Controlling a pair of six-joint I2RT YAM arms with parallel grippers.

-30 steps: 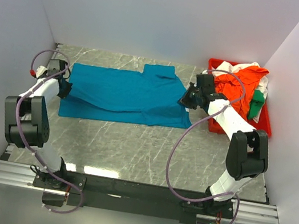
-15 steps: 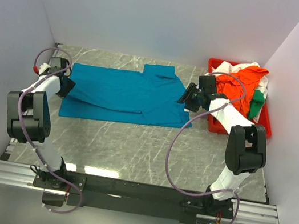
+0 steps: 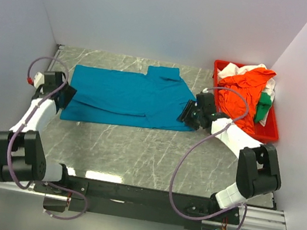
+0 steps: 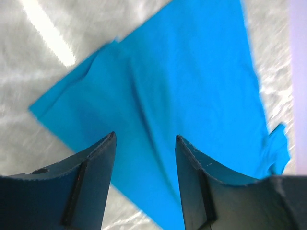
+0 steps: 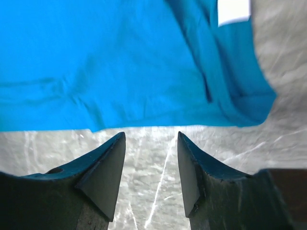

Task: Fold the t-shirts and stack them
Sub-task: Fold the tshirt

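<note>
Inside red tray (image 3: 270, 133), half-buried green t-shirt (image 3: 264, 106)

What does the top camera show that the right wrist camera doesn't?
Only the top view: the red tray holding orange, white and green shirts, plus the left gripper. Only the right wrist view: a white patch on the teal t-shirt. Both: that t-shirt's near edge, the marble table and the open right gripper.
</note>
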